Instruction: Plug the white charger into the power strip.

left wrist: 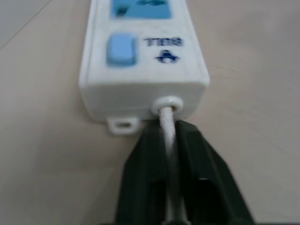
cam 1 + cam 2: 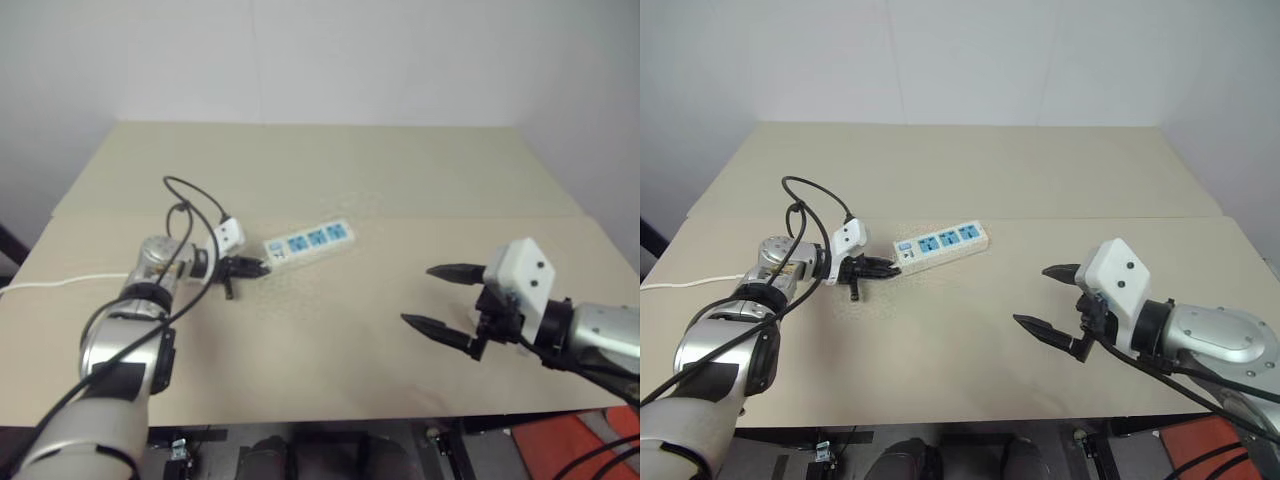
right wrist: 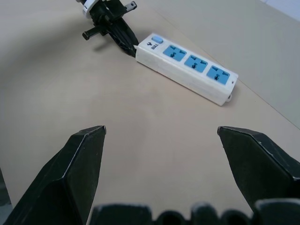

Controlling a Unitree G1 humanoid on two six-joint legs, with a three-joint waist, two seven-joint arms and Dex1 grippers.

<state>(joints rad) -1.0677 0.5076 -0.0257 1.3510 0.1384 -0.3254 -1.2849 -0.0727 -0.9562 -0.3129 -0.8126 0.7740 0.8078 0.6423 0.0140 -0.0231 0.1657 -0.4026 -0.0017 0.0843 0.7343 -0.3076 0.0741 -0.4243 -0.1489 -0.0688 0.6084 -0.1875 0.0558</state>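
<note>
The power strip (image 2: 310, 241) is a long white bar with three blue sockets and a pale blue switch (image 1: 121, 48), and it lies flat near the table's middle. My left gripper (image 2: 258, 268) sits at the switch end, its black fingers (image 1: 140, 164) shut on the thin white cord (image 1: 168, 140) just where it leaves the strip. My right gripper (image 2: 1032, 296) hovers open over the table's right front, apart from the strip, with nothing between its fingers. The white charger is mostly hidden behind my right gripper.
The strip's cord (image 2: 50, 283) trails off over the table's left edge. Black cables (image 2: 185, 200) loop above my left wrist. A seam (image 2: 450, 217) between two tabletops runs just behind the strip. A wall stands at the back.
</note>
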